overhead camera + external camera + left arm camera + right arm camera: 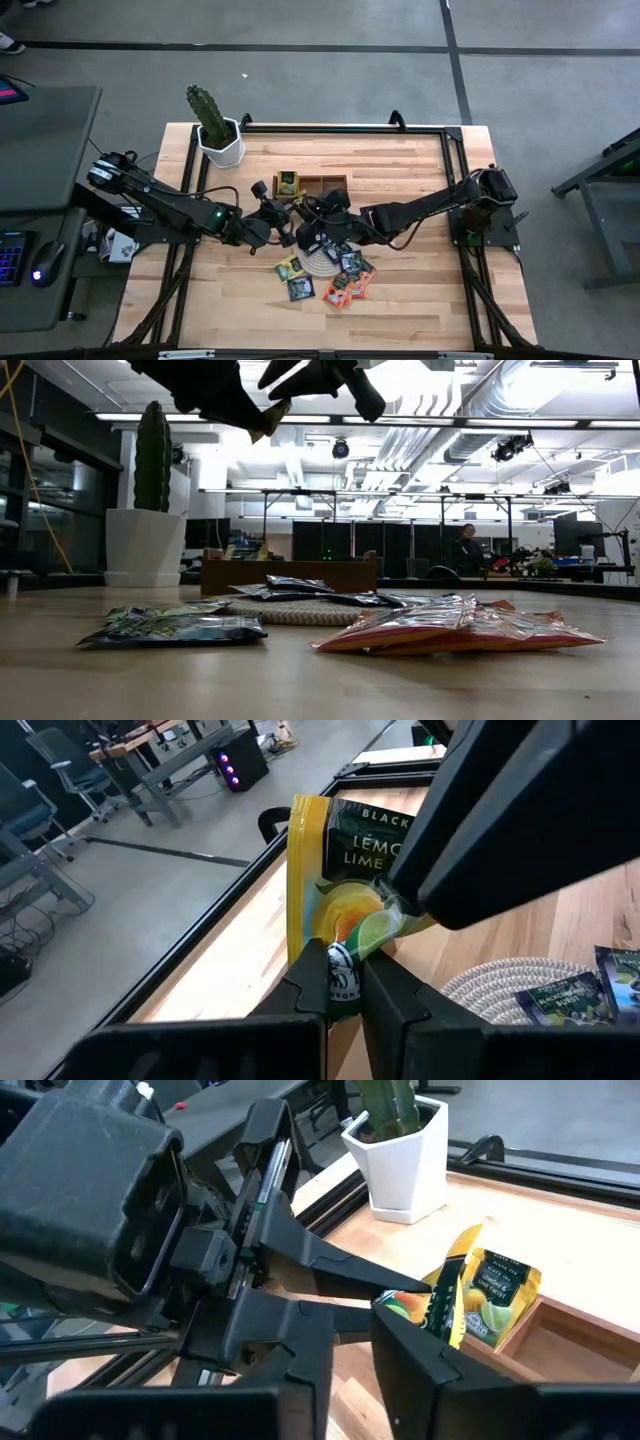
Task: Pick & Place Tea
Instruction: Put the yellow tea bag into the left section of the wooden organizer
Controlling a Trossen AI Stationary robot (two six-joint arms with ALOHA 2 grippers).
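Pale wooden worktop [400, 290], with brown wooden three-compartment tray [325, 183] at rear centre. Round pale woven mat [320, 262] in front of tray, flat paper sachets [345, 285] scattered on and around it. Above mat: left gripper [345, 982], jaws clamped on yellow-green lemon-lime tea sachet [345, 885]; right gripper [415, 1312], jaws narrowing on same sachet. Risk, judged: tearing or dropping during handover if both pull, or left releases before right grips firmly.

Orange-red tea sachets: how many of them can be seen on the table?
2. One orange-red sachet and a second orange-red sachet lie side by side on the wood beside the round mat. More may hide underneath.
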